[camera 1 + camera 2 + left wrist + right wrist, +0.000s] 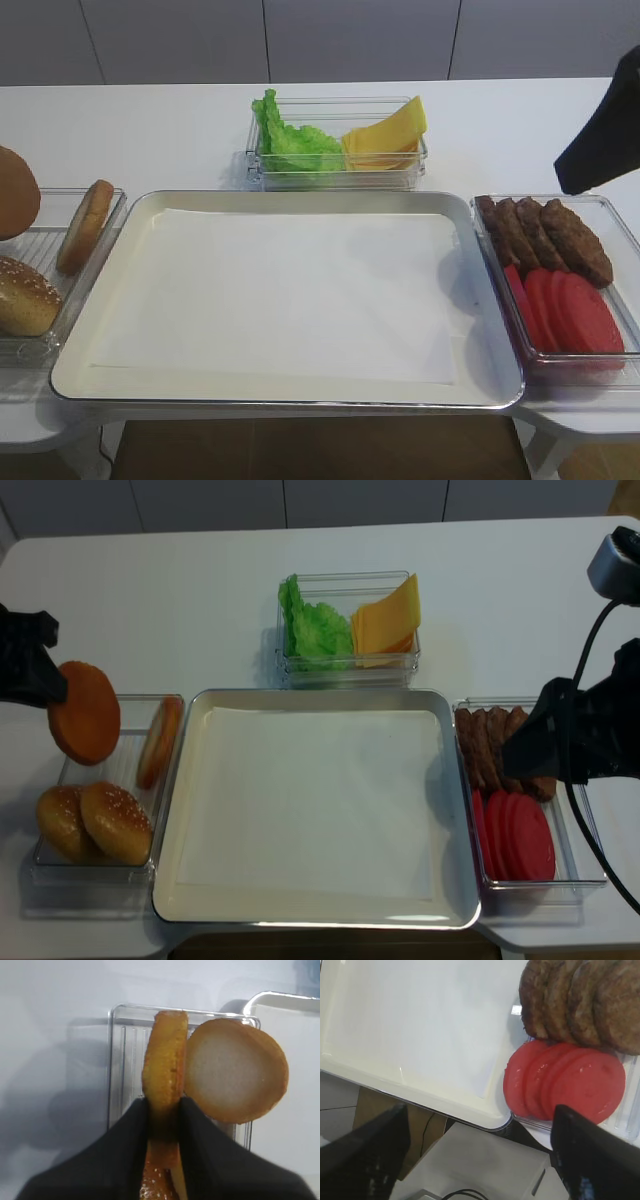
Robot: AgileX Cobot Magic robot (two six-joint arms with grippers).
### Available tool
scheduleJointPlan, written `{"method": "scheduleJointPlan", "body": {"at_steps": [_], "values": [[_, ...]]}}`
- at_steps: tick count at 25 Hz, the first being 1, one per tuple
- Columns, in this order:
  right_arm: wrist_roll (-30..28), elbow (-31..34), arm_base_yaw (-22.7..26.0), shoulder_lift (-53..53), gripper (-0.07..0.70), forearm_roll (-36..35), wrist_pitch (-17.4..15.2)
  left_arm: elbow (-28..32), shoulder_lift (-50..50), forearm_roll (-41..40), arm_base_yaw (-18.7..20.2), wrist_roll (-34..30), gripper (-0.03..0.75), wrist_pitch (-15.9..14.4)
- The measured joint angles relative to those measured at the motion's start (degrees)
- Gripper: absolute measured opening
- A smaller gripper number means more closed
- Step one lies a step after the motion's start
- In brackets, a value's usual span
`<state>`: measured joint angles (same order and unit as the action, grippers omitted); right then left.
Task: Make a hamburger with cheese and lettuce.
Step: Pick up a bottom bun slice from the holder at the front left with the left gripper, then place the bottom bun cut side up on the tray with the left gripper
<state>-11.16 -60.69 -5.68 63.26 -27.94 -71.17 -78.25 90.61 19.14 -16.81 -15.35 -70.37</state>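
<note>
My left gripper (164,1105) is shut on the edge of a golden-brown bun half (165,1055), the hamburger's start, held upright above the clear bun container (50,865) at far left (85,712). A second bun half (235,1077) with a pale cut face leans in that container. Green ruffled lettuce (290,140) and yellow cheese slices (385,135) share a clear box behind the tray. My right gripper (480,1155) is open and empty, hovering over the right container by the patties.
A large metal tray (75,375) lined with white paper (290,300) fills the middle. Two sesame buns (95,820) lie in the left container. Brown patties (545,235) and red tomato slices (565,310) fill the right container. The table's front edge is close.
</note>
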Motion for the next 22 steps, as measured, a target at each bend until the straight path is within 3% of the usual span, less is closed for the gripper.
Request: {"method": "scheduleJointPlan", "body": {"at_steps": [11, 22], "values": [[-0.04, 0.0, 0.0, 0.0, 0.696, -0.02, 0.0, 0.0, -2.49, 0.11, 0.15, 0.0, 0.146, -0.09], [-0.03, 0.0, 0.0, 0.0, 0.696, 1.72, 0.0, -2.92, -3.31, 0.11, 8.62, 0.0, 0.145, -0.37]]}}
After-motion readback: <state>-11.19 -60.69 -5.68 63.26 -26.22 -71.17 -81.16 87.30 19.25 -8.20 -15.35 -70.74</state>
